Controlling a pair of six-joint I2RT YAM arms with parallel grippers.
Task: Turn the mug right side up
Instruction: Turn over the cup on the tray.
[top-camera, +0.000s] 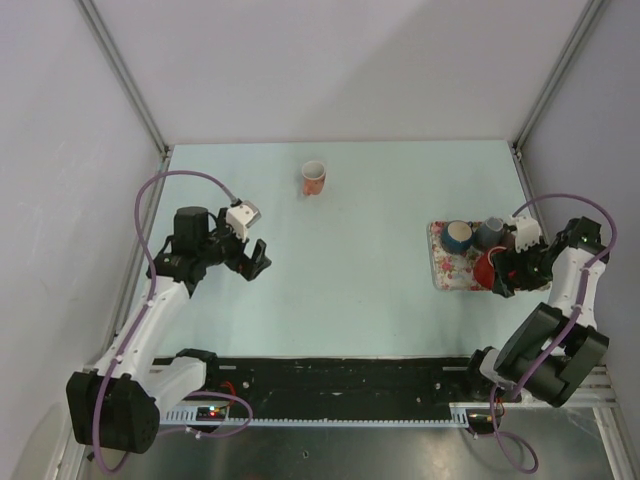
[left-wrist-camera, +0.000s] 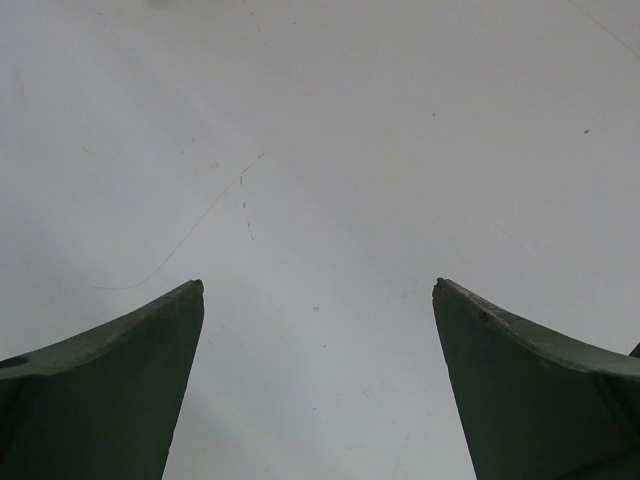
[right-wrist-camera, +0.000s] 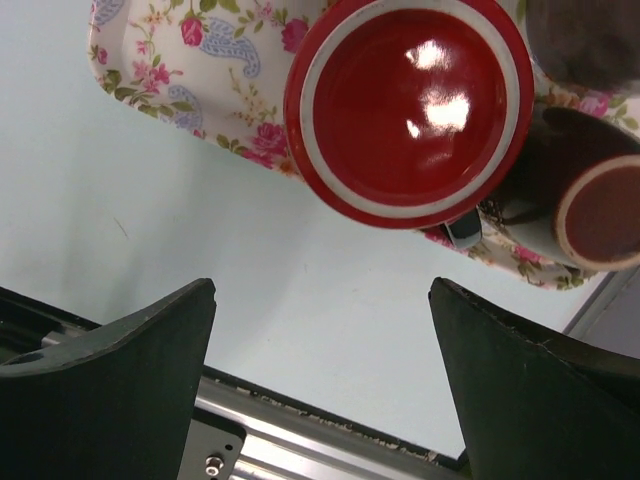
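The red mug (right-wrist-camera: 405, 105) sat on the floral tray (right-wrist-camera: 150, 50) at the table's (top-camera: 350, 290) right, axis vertical, seemingly mouth-down. Right fingers (right-wrist-camera: 130, 370) hovered above it, wide apart and empty; left fingers (left-wrist-camera: 110, 390) likewise.

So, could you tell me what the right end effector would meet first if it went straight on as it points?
Most likely the red mug on the floral tray. It lies straight ahead of the open right end effector, though the wrist view leaves the depth unclear.
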